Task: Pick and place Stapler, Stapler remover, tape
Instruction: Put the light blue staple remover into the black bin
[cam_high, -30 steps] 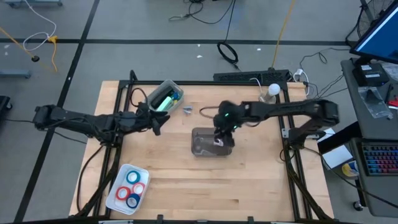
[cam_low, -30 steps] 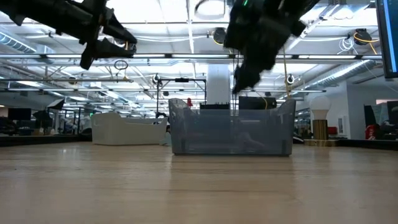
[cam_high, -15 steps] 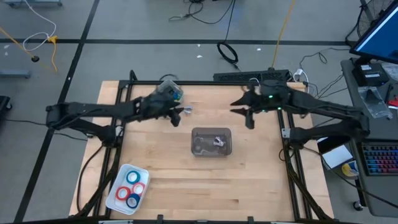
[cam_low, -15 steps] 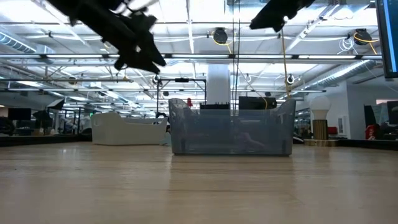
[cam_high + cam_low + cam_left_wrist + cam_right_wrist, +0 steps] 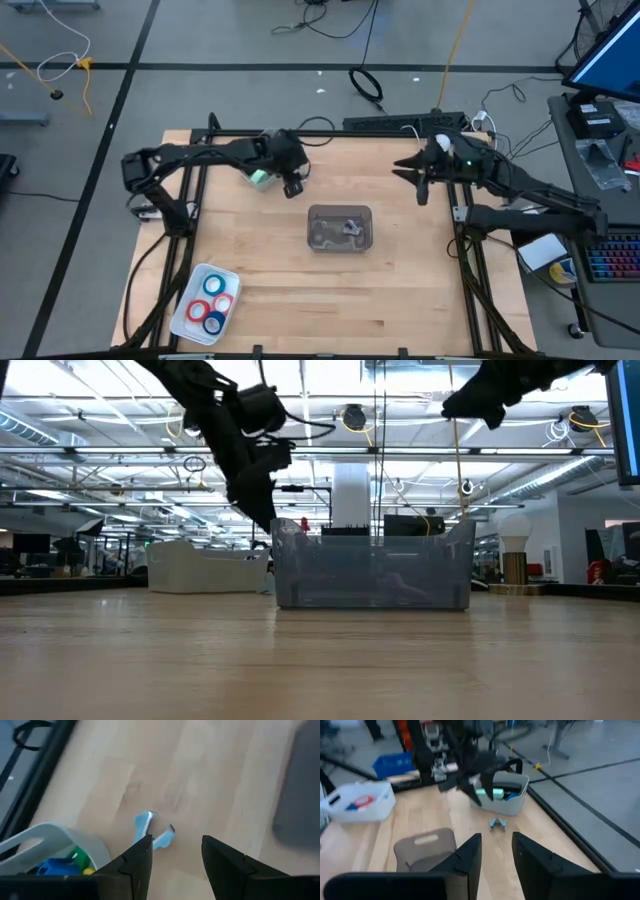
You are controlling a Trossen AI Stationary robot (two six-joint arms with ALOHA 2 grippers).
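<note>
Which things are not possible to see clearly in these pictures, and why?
- Stapler, high view: mostly covered by the left arm; only a mint-green patch shows.
- Grey bin contents, low view: hazy through its translucent wall.
- Stapler remover, left wrist view: blurred, shape unclear.
- White tray of tape, right wrist view: blurred, rings not countable.
- Left end effector, high view: too small to judge its fingers.

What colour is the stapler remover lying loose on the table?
Pale blue and silvery, the stapler remover shows best in the left wrist view.

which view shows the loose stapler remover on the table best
The left wrist view: the stapler remover lies in plain sight just beyond the left gripper. The right wrist view shows it small; the high view hides it; the low view misses it.
</note>
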